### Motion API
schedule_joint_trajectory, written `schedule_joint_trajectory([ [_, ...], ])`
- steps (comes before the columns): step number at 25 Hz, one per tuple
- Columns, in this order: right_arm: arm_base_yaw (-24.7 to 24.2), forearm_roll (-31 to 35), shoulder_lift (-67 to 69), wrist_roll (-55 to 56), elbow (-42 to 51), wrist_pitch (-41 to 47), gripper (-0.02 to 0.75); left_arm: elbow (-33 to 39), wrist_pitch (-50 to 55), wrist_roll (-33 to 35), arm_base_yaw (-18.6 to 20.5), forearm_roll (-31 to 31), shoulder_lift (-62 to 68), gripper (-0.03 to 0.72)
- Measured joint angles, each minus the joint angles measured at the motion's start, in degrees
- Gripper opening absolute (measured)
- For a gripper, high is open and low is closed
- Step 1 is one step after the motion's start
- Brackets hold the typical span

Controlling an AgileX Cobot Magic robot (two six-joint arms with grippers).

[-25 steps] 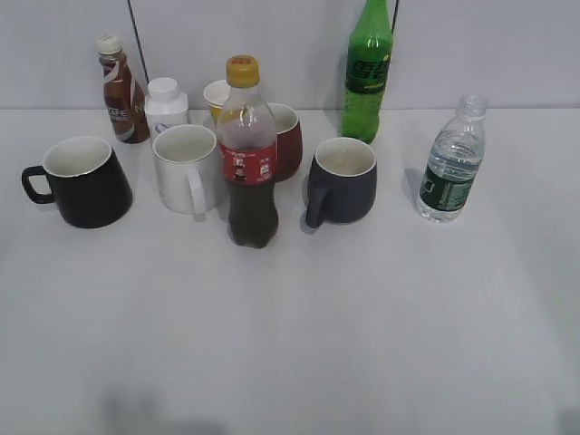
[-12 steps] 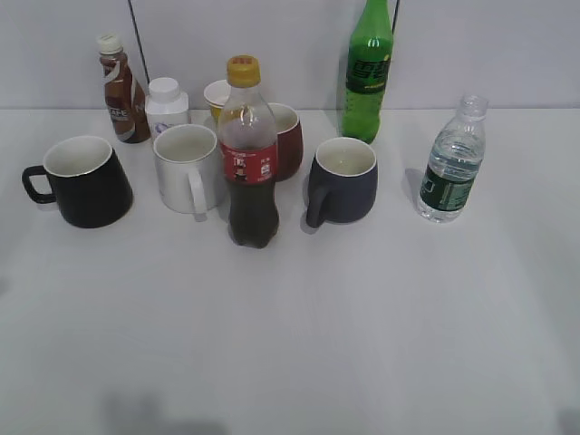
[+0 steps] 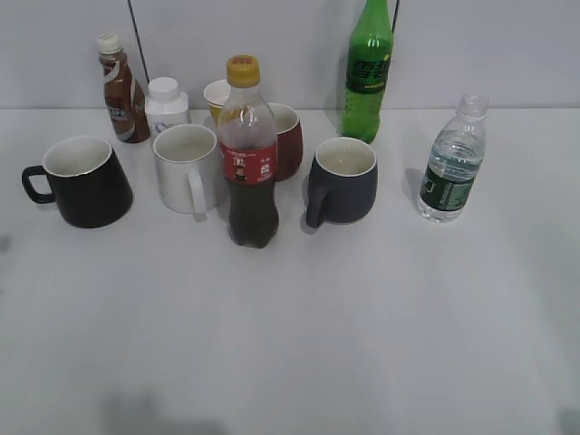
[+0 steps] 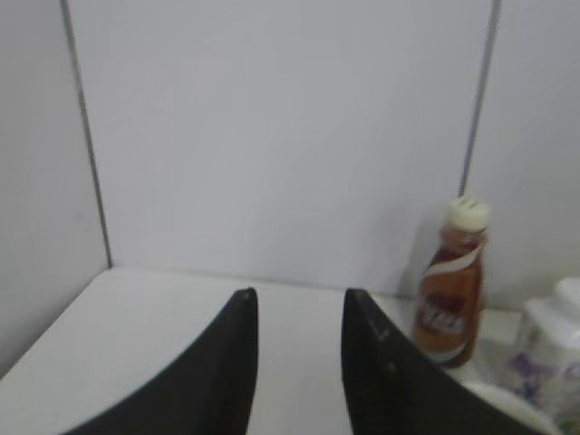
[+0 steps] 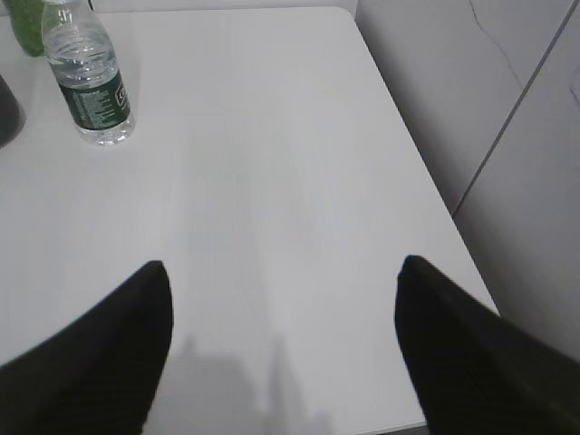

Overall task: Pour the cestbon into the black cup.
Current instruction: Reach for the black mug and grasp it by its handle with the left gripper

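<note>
The cestbon [image 3: 452, 164], a small clear uncapped bottle with a dark green label, stands upright at the right of the table. It also shows at the top left of the right wrist view [image 5: 89, 80]. The black cup [image 3: 83, 181], white inside, stands at the far left with its handle to the left. Neither gripper shows in the exterior view. My right gripper [image 5: 283, 272] is open and empty above bare table, well short of the cestbon. My left gripper [image 4: 299, 299] is open and empty above the table's far left corner.
A cola bottle [image 3: 247, 157] stands in the middle. A white mug [image 3: 186, 169], a dark red mug [image 3: 285, 138] and a grey-blue mug [image 3: 342, 180] stand around it. A green soda bottle [image 3: 367, 71], a coffee bottle [image 3: 121, 91], a white jar [image 3: 167, 106] and a small yellow cup [image 3: 217, 94] stand at the back wall.
</note>
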Motion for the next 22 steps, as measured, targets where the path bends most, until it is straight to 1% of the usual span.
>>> schedule_joint_trajectory([
  [3, 0.0, 0.0, 0.0, 0.0, 0.0, 0.0, 0.588, 2.66, -10.58, 0.0, 0.6, 0.19, 9.0, 0.255],
  [8, 0.0, 0.0, 0.0, 0.0, 0.0, 0.0, 0.588, 2.79, -20.46, 0.12, 0.6, 3.55, 22.08, 0.258],
  [10, 0.0, 0.0, 0.0, 0.0, 0.0, 0.0, 0.588, 2.79, -24.73, 0.75, 0.6, 4.3, 27.32, 0.274],
  [13, 0.0, 0.0, 0.0, 0.0, 0.0, 0.0, 0.588, 2.79, -27.07, 1.28, 0.6, 5.55, 34.48, 0.328],
  [15, 0.0, 0.0, 0.0, 0.0, 0.0, 0.0, 0.588, 2.29, -27.22, 1.52, 0.6, 6.55, 38.91, 0.351],
  [18, 0.0, 0.0, 0.0, 0.0, 0.0, 0.0, 0.588, -0.54, -27.22, 1.71, 0.6, 7.4, 43.94, 0.36],
  [22, 0.0, 0.0, 0.0, 0.0, 0.0, 0.0, 0.588, -4.11, -27.4, 1.78, 0.6, 9.22, 46.27, 0.362],
])
